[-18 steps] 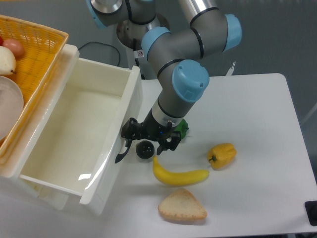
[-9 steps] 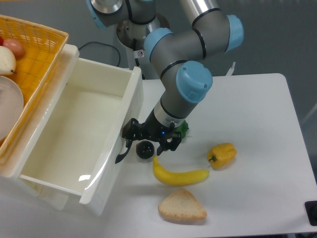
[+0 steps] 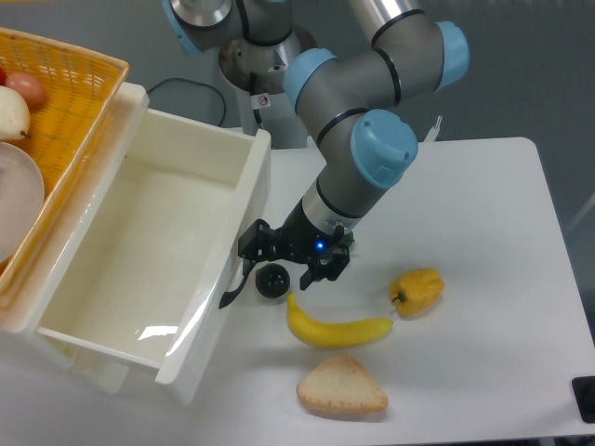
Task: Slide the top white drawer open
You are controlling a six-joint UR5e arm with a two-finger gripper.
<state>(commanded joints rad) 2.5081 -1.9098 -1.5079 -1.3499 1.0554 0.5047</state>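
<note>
1. The gripper (image 3: 249, 263) sits low at the front face of the top white drawer (image 3: 149, 269), against the curved black handle (image 3: 232, 286). Its dark fingers merge with the handle, but they are open, not closed on it.
2. A small black round object (image 3: 271, 280) lies just beside the handle, and a green thing (image 3: 348, 240) is almost wholly hidden behind the wrist; neither can be identified.
3. The lower drawer is covered by the pulled-out top one. The yellow wicker basket (image 3: 79, 93) is cut off by the left edge, and a dark object (image 3: 586, 398) is clipped at the lower right corner.
4. The top white drawer stands far out from the cabinet, extending over the bench (image 3: 483, 279) toward the right. Its glossy interior holds nothing visible, only reflections.
5. The basket, on top of the cabinet behind the drawer, holds a white dish (image 3: 17, 204), a pale round fruit (image 3: 11, 111) and a reddish one (image 3: 26, 88).
6. On the bench lie a banana (image 3: 337, 327), a yellow bell pepper (image 3: 417, 290) and a wedge of bread (image 3: 341, 386), each apart from the others.
7. Compared with a second ago, the arm's blue-capped joint (image 3: 383, 149) and wrist have moved right, and the drawer's front edge has followed a little further out. The food has not moved.
</note>
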